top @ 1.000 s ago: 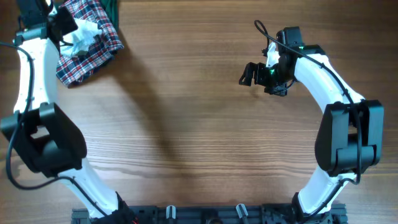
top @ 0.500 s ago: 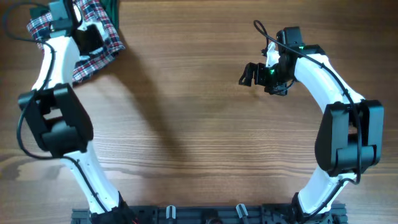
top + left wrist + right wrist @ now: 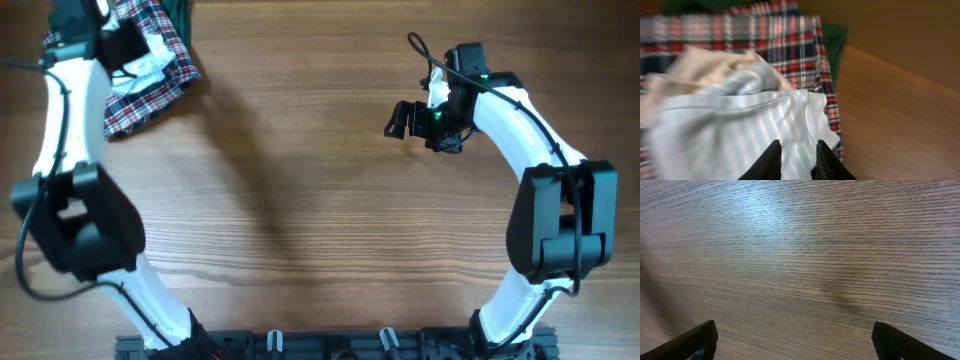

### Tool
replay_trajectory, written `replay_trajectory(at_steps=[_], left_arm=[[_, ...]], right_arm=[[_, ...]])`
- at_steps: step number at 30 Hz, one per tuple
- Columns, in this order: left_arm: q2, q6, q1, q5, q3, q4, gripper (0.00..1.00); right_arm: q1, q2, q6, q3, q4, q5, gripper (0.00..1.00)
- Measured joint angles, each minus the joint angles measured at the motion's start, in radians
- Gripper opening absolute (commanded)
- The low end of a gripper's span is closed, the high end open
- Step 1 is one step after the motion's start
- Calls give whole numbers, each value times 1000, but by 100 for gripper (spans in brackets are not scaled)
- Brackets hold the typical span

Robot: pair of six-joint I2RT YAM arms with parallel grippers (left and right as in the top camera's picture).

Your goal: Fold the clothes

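The left gripper (image 3: 798, 150) hovers part open above the pale striped pants (image 3: 725, 125) — bunched atop the plaid cloth (image 3: 790, 45) beside a beige cloth (image 3: 705, 67), at the far left corner of the wooden table (image 3: 320, 200) — while the right gripper (image 3: 795, 339) hangs spread wide, holding nothing.

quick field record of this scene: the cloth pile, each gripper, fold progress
pile location: far left corner of the wooden table
pile: striped pants and beige cloth bunched on the plaid cloth; green cloth at its edge
left gripper: part open, above the striped pants
right gripper: open, over bare wood, holding nothing
fold progress: not begun, pants crumpled
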Motion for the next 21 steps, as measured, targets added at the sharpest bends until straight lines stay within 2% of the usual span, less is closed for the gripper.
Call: replay_trajectory(at_steps=[3, 11, 17, 21], left_arm=[[-58, 0, 32, 0, 0, -7, 18], [-47, 0, 129, 0, 0, -29, 19], [76, 0, 128, 61, 0, 6, 20], [163, 0, 128, 76, 0, 114, 24]], right_arm=[[0, 0, 0, 0, 0, 0, 100], [0, 0, 0, 0, 1, 0, 100], [0, 0, 0, 0, 2, 0, 100], [0, 0, 0, 0, 3, 0, 100]])
